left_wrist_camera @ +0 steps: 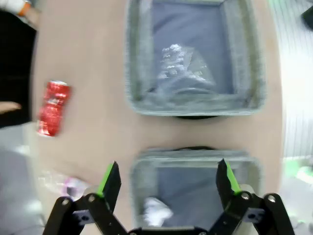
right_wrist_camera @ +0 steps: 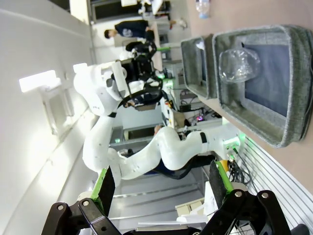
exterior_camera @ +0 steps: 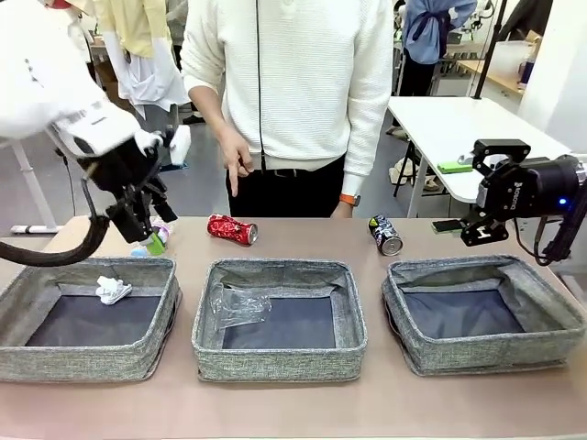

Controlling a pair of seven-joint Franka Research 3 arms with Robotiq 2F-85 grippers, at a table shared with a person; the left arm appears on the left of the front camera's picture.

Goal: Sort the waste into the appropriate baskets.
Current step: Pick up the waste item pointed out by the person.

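Observation:
Three grey woven baskets stand in a row: left [exterior_camera: 18, 293], middle [exterior_camera: 280, 268], right [exterior_camera: 481, 268]. A white tissue wad [exterior_camera: 113, 290] lies in the left one, and a crushed clear bottle [exterior_camera: 238, 305] in the middle one. Behind them on the table lie a red dented can [exterior_camera: 231, 229], a dark can with green marks [exterior_camera: 386, 235] and a small clear bottle [exterior_camera: 156, 240]. My left gripper [exterior_camera: 142, 223] hangs open high above the left basket's side, empty. In the left wrist view its fingers [left_wrist_camera: 110, 178] frame the left basket [left_wrist_camera: 195, 155] and tissue [left_wrist_camera: 156, 210]. My right gripper [exterior_camera: 477, 192] is open and empty above the right basket's far edge.
A person in a white sweater stands at the far side, one hand [exterior_camera: 237, 160] pointing down toward the red can. In the right wrist view the open gripper [right_wrist_camera: 162, 185] looks sideways at my left arm [right_wrist_camera: 102, 93] and the middle basket [right_wrist_camera: 254, 122].

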